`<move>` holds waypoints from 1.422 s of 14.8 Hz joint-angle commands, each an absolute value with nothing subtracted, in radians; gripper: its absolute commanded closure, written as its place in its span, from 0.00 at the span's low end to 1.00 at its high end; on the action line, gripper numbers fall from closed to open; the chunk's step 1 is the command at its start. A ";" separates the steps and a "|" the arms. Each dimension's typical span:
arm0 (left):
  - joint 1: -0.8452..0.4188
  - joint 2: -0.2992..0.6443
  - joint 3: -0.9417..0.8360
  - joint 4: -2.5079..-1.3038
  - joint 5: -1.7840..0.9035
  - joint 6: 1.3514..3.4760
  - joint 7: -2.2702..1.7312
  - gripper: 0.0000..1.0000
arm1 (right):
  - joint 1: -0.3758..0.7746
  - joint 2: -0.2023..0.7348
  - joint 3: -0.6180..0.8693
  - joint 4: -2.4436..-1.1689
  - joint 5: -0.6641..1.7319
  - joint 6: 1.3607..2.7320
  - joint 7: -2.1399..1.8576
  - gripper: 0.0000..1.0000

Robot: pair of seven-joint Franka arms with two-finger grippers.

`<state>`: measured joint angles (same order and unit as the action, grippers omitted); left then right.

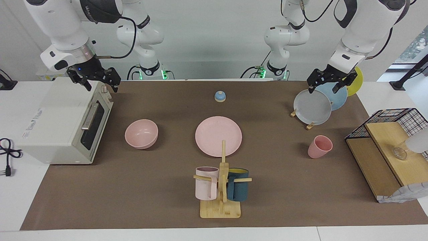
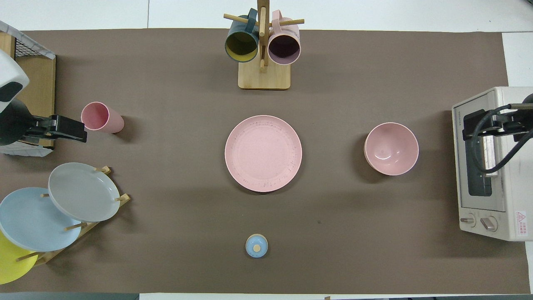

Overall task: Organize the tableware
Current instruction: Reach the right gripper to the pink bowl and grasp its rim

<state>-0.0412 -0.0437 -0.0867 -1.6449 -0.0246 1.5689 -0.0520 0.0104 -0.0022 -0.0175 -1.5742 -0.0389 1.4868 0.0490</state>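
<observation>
Pink plate [image 1: 218, 136] sits mid-bench, bowl [image 1: 141, 133] toward the right arm's end, cup [image 1: 320, 146] toward the left arm's end. Left gripper [image 1: 327, 85] is held over the plate rack [image 1: 312, 107], right gripper [image 1: 97, 80] over the oven [image 1: 63, 120]; both jaws are spread, nothing gripped.

I have two fixed views. Facing camera: high, across the table [image 1: 67, 201], looking back at both arm bases, far enough to take in the whole brown mat. Overhead camera: high above the robots' end, looking steeply down and forward. Both share the mat; they sit half a turn apart, the toaster oven [image 1: 63, 124] swapping sides.
</observation>
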 commanded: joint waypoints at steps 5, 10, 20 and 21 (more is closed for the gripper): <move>-0.034 -0.074 -0.092 -1.677 -0.009 1.574 -0.046 0.00 | 0.046 -0.009 -0.009 -1.601 -0.026 1.535 0.044 0.00; -0.035 -0.074 -0.094 -1.677 -0.009 1.572 -0.046 0.00 | 0.178 0.095 -0.006 -1.630 -0.009 1.690 0.239 0.00; -0.035 -0.074 -0.094 -1.680 -0.009 1.574 -0.048 0.00 | 0.268 0.051 -0.003 -2.094 -0.017 2.126 0.341 0.18; -0.037 -0.074 -0.092 -1.680 -0.009 1.575 -0.049 0.00 | 0.268 0.046 -0.003 -2.115 -0.017 2.141 0.339 0.28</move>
<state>-0.0412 -0.0438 -0.0871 -1.6458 -0.0247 1.5690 -0.0520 0.2807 0.1065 -0.0071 -2.0293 -0.0348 2.0983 0.3567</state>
